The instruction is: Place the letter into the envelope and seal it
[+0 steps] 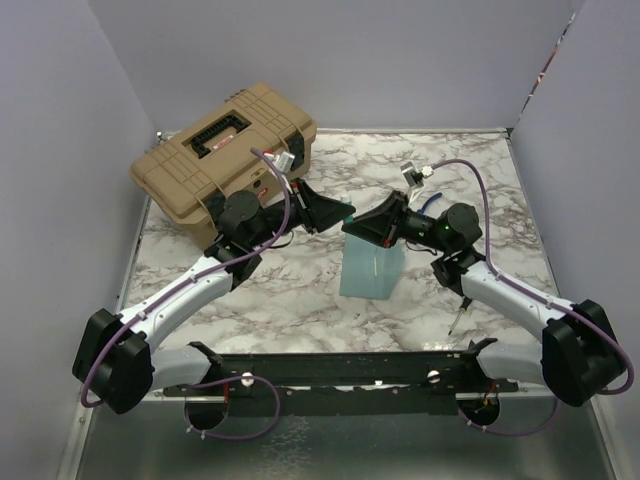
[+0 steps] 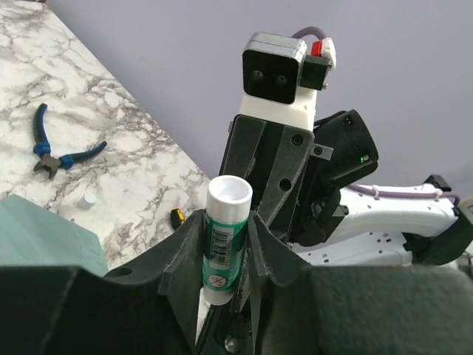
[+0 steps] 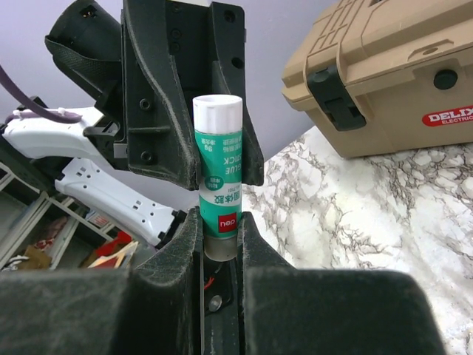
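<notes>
Envelope [image 1: 372,270], teal, lies flat on the marbled table [image 1: 290,300] near its middle, between the two arms and just below the spot where their grippers meet. From the left wrist camera we see one corner of it at the lower left, well beneath the fingers.

Above the envelope's far edge both grippers face each other tip to tip and share one glue stick [image 3: 218,163], green-labelled with white ends. The right gripper [image 3: 220,229] pinches the lower part of the stick; in its own camera we see both fingers pressed against the tube's sides. The left gripper [image 2: 225,233] takes the stick higher up. Its fingers [image 3: 247,140] flank the green-labelled body closely, and in its own view they seem to touch the tube on both sides, though we cannot be sure how firmly they bear on it. The stick stands roughly upright between the two grippers, off the table.

A tan toolbox [image 1: 225,150] sits at the far left corner of the table, lid down, well apart from the envelope. On the far right side of the table we see blue-handled pliers [image 2: 63,154], and nearer the envelope a small white round piece [image 2: 89,198] and a small yellow-and-black object [image 2: 177,217] that we cannot identify.
</notes>
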{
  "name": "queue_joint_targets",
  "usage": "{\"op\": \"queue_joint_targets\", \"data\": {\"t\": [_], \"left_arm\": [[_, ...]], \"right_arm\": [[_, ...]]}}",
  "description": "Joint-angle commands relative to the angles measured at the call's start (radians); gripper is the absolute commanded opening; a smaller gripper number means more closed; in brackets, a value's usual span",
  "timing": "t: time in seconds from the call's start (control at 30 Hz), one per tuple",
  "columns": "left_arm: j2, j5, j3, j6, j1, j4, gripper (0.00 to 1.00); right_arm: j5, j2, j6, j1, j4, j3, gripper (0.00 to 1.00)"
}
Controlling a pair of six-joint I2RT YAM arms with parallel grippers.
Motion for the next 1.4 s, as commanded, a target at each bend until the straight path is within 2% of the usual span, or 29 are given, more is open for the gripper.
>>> {"op": "queue_joint_targets", "data": {"t": [0.0,0.07,0.1,0.17,0.2,0.27,0.33,0.4,0.57,0.7,0.77,0.9,1.13,1.3,1.37], "left_arm": [[0.025,0.085,0.037,0.046,-0.005,0.035,0.21],[0.032,0.101,0.044,0.066,-0.005,0.033,0.07],[0.031,0.103,0.047,0.083,-0.005,0.03,0.0],[0.026,0.106,0.053,0.139,-0.004,0.004,0.0],[0.024,0.112,0.058,0.172,-0.004,-0.017,0.0],[0.03,0.153,0.082,0.237,-0.002,-0.067,0.0],[0.05,0.224,0.113,0.285,0.001,-0.109,0.0],[0.067,0.294,0.132,0.325,0.001,-0.139,0.0],[0.077,0.348,0.177,0.502,0.001,-0.306,0.0],[0.079,0.37,0.205,0.588,0.0,-0.379,0.0],[0.075,0.372,0.206,0.606,0.001,-0.379,0.0],[0.07,0.374,0.206,0.617,0.001,-0.38,0.0],[0.054,0.365,0.204,0.619,0.001,-0.38,0.0],[0.058,0.32,0.227,0.638,0.001,-0.373,0.0],[0.06,0.303,0.23,0.654,0.001,-0.373,0.0]], "right_arm": [[-0.064,-0.001,0.002,0.006,0.044,0.037,0.0],[-0.074,-0.004,-0.007,0.006,0.029,0.041,0.03],[-0.076,-0.007,-0.017,0.006,0.009,0.045,0.1],[-0.064,-0.03,-0.071,0.006,-0.081,0.055,0.4],[-0.047,-0.051,-0.12,0.005,-0.157,0.064,0.51],[-0.015,-0.097,-0.258,0.005,-0.324,0.093,0.63],[0.0,-0.13,-0.37,0.005,-0.505,0.139,0.67],[0.018,-0.15,-0.445,0.006,-0.618,0.189,0.69],[0.031,-0.163,-0.551,0.006,-0.775,0.271,0.7],[0.099,-0.154,-0.531,0.006,-0.776,0.293,0.68],[0.112,-0.151,-0.49,0.005,-0.727,0.287,0.64],[0.055,-0.122,-0.445,0.005,-0.655,0.281,0.48],[-0.073,-0.072,-0.475,0.005,-0.721,0.317,0.24],[0.011,-0.041,-0.444,0.006,-0.783,0.357,0.03],[0.085,-0.022,-0.397,0.005,-0.798,0.375,0.0]]}}
